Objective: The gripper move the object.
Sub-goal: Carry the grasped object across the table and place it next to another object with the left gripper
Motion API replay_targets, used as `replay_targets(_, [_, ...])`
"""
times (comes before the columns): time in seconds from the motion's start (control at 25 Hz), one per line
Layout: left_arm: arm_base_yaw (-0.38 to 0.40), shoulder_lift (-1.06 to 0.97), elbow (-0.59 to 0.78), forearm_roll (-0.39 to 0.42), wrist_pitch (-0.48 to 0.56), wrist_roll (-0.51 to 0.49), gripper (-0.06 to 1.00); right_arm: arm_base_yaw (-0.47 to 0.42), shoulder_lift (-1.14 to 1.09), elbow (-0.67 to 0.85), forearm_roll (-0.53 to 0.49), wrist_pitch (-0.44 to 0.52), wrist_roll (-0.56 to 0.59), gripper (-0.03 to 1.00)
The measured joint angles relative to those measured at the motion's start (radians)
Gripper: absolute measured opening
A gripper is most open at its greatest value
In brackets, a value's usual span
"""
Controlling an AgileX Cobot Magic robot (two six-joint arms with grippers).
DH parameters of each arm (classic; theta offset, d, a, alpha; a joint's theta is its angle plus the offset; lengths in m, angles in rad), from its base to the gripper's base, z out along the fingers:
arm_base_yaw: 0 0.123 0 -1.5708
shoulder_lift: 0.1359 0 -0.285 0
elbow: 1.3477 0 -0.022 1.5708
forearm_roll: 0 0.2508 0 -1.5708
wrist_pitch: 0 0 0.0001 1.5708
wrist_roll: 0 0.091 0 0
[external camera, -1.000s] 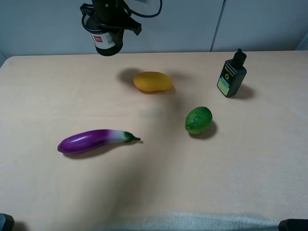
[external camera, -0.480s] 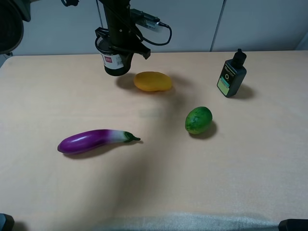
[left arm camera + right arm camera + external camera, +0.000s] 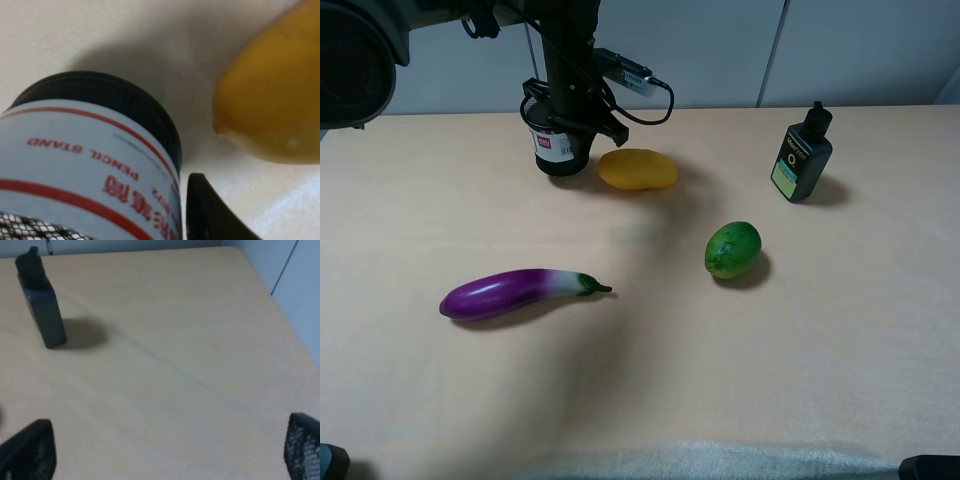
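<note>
The object, a black mesh pen cup (image 3: 552,148) with a white label and red mark, stands upright at the back left of the table, just left of a yellow mango (image 3: 637,169). My left gripper (image 3: 563,112) comes down from above and is shut on it. In the left wrist view the cup (image 3: 85,165) fills the lower left, with its base at or just above the table. One dark finger (image 3: 210,215) lies against its side, and the mango (image 3: 275,100) is close by. My right gripper (image 3: 165,450) is open and empty above bare table.
A purple eggplant (image 3: 515,293) lies at the front left. A green lime-like fruit (image 3: 732,250) sits at the centre right. A dark green-labelled bottle (image 3: 802,155) stands at the back right and also shows in the right wrist view (image 3: 42,305). A wall runs behind the table.
My left gripper has come down and slightly right with the pen cup, from high above the table's back edge to table level beside the mango. Nothing else has moved.
</note>
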Motion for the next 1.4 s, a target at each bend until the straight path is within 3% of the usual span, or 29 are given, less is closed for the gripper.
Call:
replay_targets(0.36, [0.0,0.002,0.0,-0.04,-0.014,0.001,0.2,0.0,0.0,0.0,0.0,0.0,0.0,0.69])
replay_targets(1.4, [0.0,0.029,0.0,-0.042,-0.031,0.017,0.2,0.0,0.0,0.0,-0.001,0.0,0.0,0.69])
